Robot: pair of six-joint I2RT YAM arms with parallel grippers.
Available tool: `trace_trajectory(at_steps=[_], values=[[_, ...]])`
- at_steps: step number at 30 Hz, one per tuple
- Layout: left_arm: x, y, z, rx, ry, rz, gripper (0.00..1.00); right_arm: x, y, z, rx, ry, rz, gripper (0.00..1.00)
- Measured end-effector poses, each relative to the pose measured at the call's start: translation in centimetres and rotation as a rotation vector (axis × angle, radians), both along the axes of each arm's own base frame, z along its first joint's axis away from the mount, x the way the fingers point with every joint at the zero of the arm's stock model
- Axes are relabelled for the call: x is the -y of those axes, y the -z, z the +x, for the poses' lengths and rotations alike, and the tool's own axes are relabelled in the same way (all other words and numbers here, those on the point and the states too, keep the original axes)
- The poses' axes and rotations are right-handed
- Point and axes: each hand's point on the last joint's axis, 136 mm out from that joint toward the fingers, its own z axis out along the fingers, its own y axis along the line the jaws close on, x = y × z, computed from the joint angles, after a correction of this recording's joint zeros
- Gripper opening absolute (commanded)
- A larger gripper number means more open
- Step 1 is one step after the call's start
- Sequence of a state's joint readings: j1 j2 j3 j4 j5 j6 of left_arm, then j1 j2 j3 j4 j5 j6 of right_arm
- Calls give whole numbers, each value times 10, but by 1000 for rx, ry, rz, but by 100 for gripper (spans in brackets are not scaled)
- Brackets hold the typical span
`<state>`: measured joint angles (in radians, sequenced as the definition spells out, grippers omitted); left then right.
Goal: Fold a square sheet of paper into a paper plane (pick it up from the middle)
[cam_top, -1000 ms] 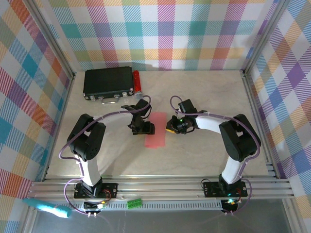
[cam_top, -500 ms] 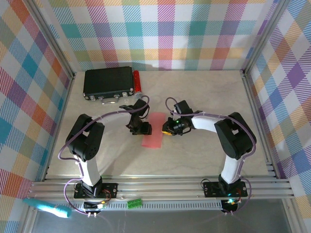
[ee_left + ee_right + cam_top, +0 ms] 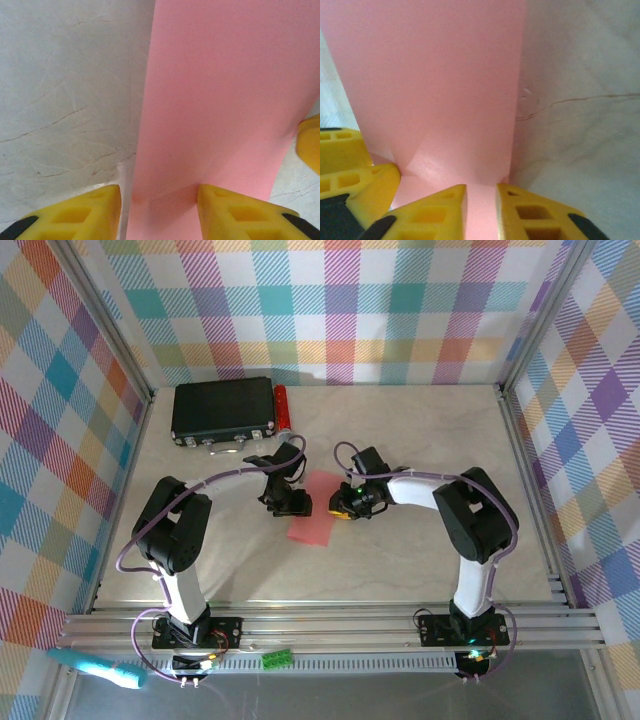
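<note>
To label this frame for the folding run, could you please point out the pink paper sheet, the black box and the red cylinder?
pink paper sheet [image 3: 313, 517]: top external view, middle of the sheet.
black box [image 3: 222, 407]: top external view, centre of its top.
red cylinder [image 3: 282, 405]: top external view, mid-body.

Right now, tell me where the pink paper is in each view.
Top external: the paper lies near the middle of the table.
Left wrist: the paper fills the centre and right.
Right wrist: the paper fills the left and centre.
Shared landmark: the pale veined table, left of the paper in the left wrist view and right of it in the right wrist view.
</note>
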<state>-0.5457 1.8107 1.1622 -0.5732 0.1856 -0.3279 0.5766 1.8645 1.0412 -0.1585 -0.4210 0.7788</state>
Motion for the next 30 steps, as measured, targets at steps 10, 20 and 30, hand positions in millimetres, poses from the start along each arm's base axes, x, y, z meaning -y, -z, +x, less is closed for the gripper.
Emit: trace_trajectory(at_steps=[10,20,30], values=[[-10,11,-6,-49,-43,-37,41,11,-6,2,40,50,-30,44],[-13,10,-3,-94,-122,-158,38,8,-4,3,26,55,-19,46],[-15,10,-2,-139,-183,-260,36,0,-8,2,3,75,46,47]])
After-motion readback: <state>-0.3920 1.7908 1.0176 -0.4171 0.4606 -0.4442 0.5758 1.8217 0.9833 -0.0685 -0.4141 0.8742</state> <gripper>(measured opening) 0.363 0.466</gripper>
